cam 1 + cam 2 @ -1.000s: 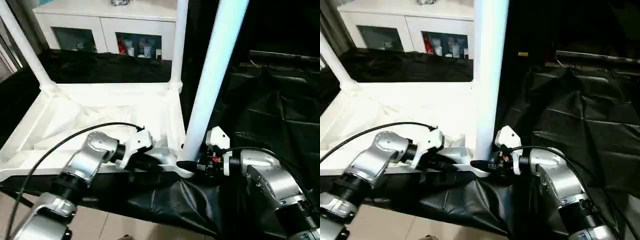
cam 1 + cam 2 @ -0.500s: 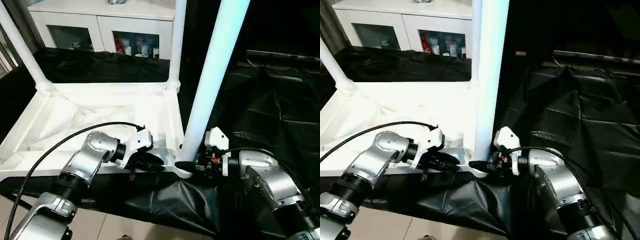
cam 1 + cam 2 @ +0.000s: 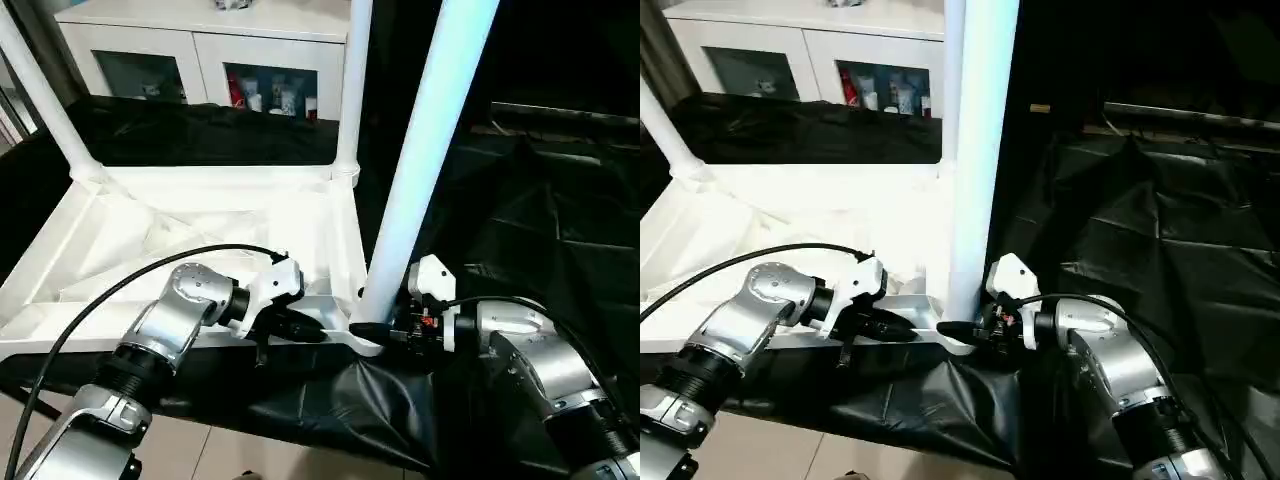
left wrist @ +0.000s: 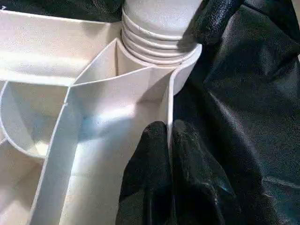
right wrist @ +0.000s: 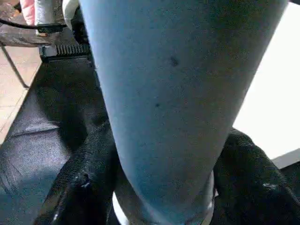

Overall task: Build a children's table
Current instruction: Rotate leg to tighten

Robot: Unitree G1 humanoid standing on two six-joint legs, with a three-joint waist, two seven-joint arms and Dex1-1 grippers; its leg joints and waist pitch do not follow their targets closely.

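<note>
A: We have the children's table (image 3: pixel 200 215) upside down on the black-draped desk (image 3: pixel 560 230). On the left, our left pincer (image 4: pixel 169 154) is clenched on the near rim wall, steadying it.

B: Right of that, our right pincer (image 5: pixel 159 178) grasps the base of the near-right leg (image 3: pixel 420 160), which stands in its corner socket (image 4: pixel 161 51). I think we should keep the leg upright and screw it in while the left holds firm.

A: Any containers?

B: Far off, the white cabinet (image 3: pixel 210 50) holds small bottles behind glass; we can't tell which.
</note>
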